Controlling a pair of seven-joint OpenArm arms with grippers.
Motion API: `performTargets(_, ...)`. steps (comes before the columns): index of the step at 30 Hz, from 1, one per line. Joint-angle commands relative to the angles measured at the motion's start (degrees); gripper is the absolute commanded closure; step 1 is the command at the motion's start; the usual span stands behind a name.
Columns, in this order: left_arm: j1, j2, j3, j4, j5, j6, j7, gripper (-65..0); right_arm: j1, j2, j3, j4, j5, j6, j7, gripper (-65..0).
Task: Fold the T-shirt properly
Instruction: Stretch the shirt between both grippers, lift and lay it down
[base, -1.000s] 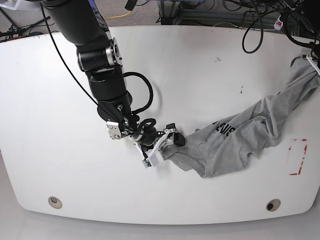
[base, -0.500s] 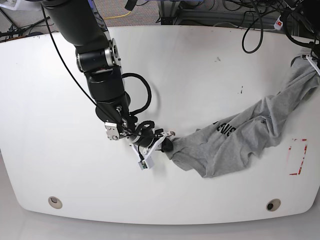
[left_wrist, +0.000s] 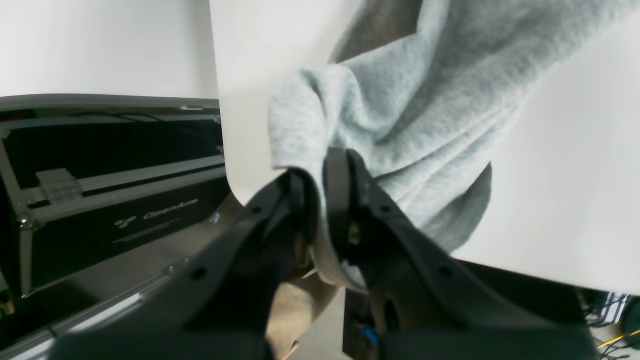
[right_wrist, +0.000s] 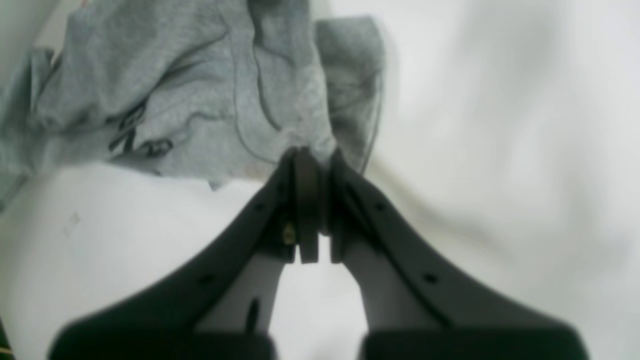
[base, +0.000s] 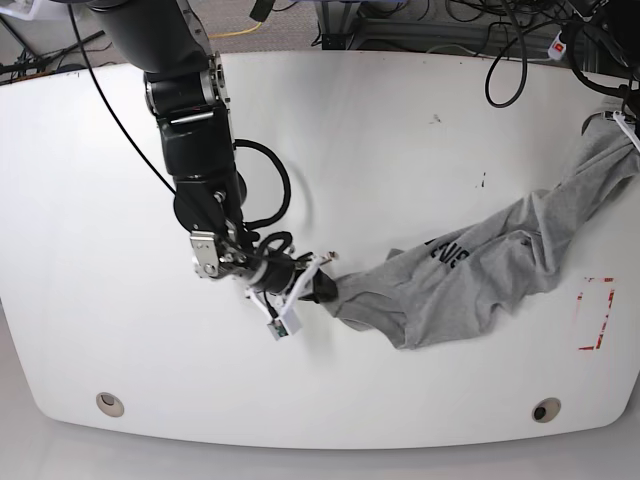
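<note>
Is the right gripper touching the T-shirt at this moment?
Touching. The right wrist view shows the right gripper with its jaws closed on a bunched edge of the T-shirt; the base view agrees.

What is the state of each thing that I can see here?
T-shirt: unfolded, bunched, stretched across the table, held at both ends.
Left end effector: shut on the T-shirt at the table's edge.
Right end effector: shut on the T-shirt's other end.
Table: white, with a red tape mark.
</note>
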Motion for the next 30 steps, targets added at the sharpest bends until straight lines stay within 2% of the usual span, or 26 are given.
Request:
performTargets(1,-1.7,-1.1,-0.2,0.9,0.1,0.2,-0.4,0.0,-1.5,1.9,4.7,10.6,0.5,-0.8,-2.9,0.0)
performTargets(4,-3.0,-1.1,-0.2,1.0,0.1,0.2,-0.4,0.0,-6.0,3.2,10.2,19.4,0.4,-1.1,-8.5,0.0)
performTargets(8,-4.5,-1.2,2.1,1.1,0.1,0.2,-0.4,0.0,-11.5,6.3,14.9,28.4,0.5,-0.9,-13.0,0.0)
performTargets(12,-5.9,-1.8,5.4,1.2,0.1,0.2,-0.3,0.0,-18.1,8.7,20.1,36.2,0.5,-0.9,-15.3,0.0)
performTargets(17,-8.9,-1.9,7.9,1.2,0.1,0.2,-0.2,0.0,-25.1,10.0,26.1,44.5,0.6,-0.9,-18.5,0.0)
performTargets(20,-11.5,-1.9,8.2,1.2,0.1,0.2,-0.2,0.0,-28.9,10.0,30.6,49.2,0.6,1.2,-19.9,0.0)
performTargets(27,-19.5,-1.6,11.1,1.0,0.1,0.2,-0.3,0.0,-29.2,10.1,36.2,54.3,0.5,4.3,-23.6,0.0)
performTargets(30,-23.1,-0.5,14.4,1.0,0.1,0.2,-0.3,0.0,-26.4,12.4,36.3,55.2,0.4,4.3,-24.8,0.0)
